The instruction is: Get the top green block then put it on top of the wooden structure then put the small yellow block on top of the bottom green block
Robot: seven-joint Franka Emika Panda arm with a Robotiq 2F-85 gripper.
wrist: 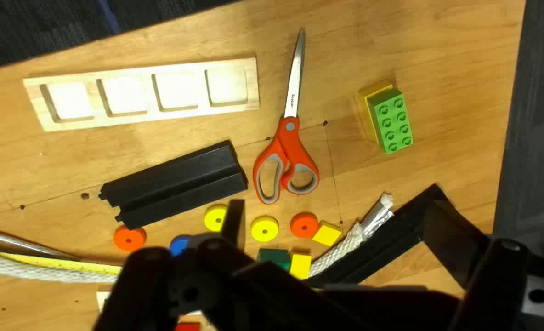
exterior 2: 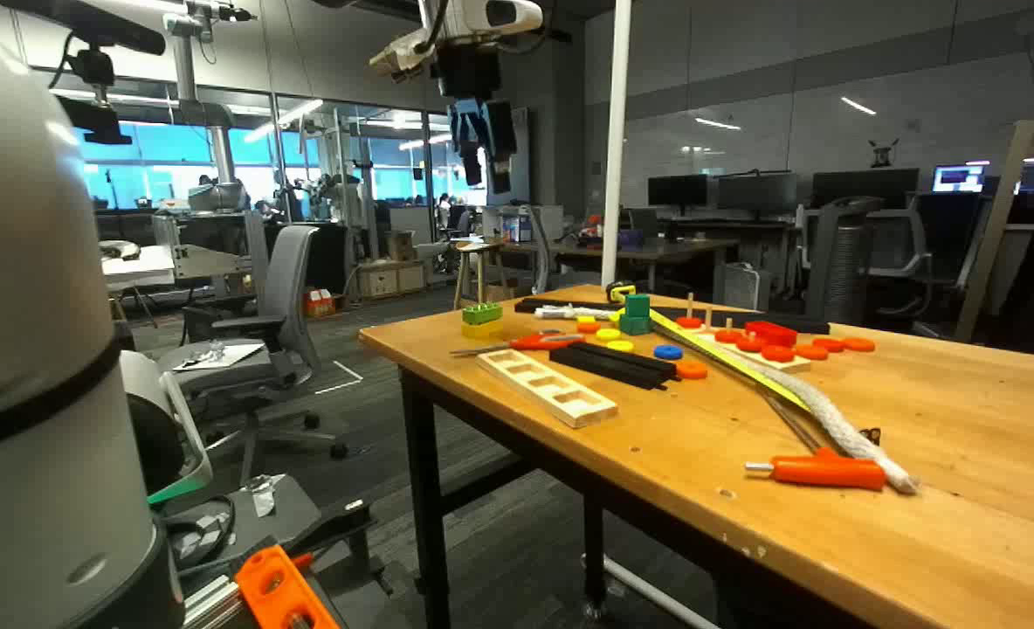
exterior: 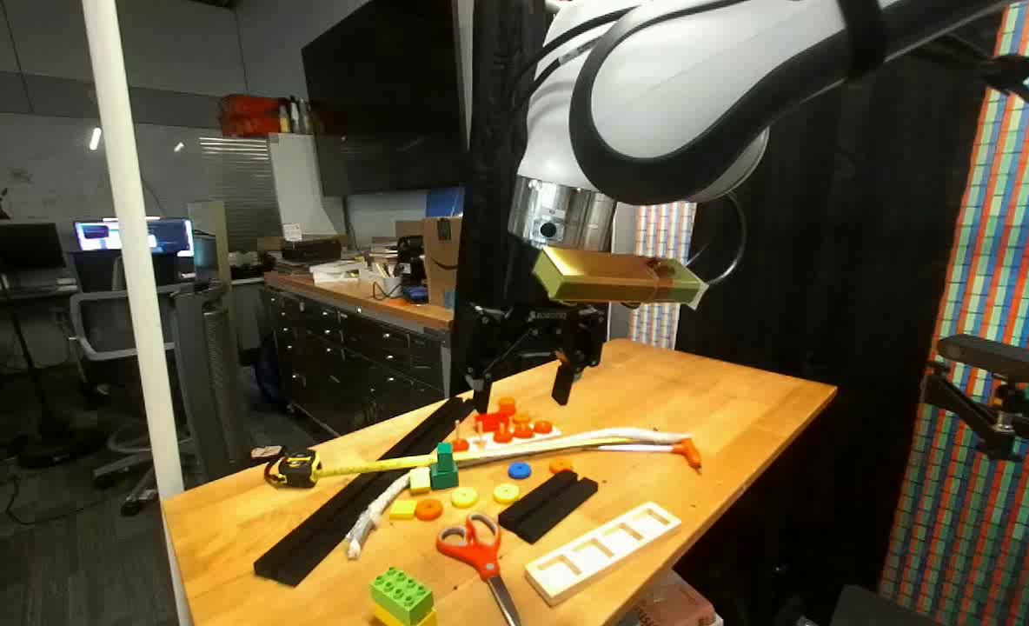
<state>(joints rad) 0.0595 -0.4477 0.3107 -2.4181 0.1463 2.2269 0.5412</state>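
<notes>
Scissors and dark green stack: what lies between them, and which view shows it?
A yellow disc lies between the scissors and the dark green stack, with an orange disc beside it, as the wrist view shows.

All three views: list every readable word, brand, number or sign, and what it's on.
"Scotch": scissors blade, wrist view.
"ROBOTIQ", faint: housing above the fingers, in an exterior view.
Curved mark: cardboard box.
Too small or blurred: tape measure markings, monitor text, arm label, package lettering.

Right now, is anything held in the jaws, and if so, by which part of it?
Nothing is held: the jaws stand open, and the top green block rests on the bottom green block.
</notes>
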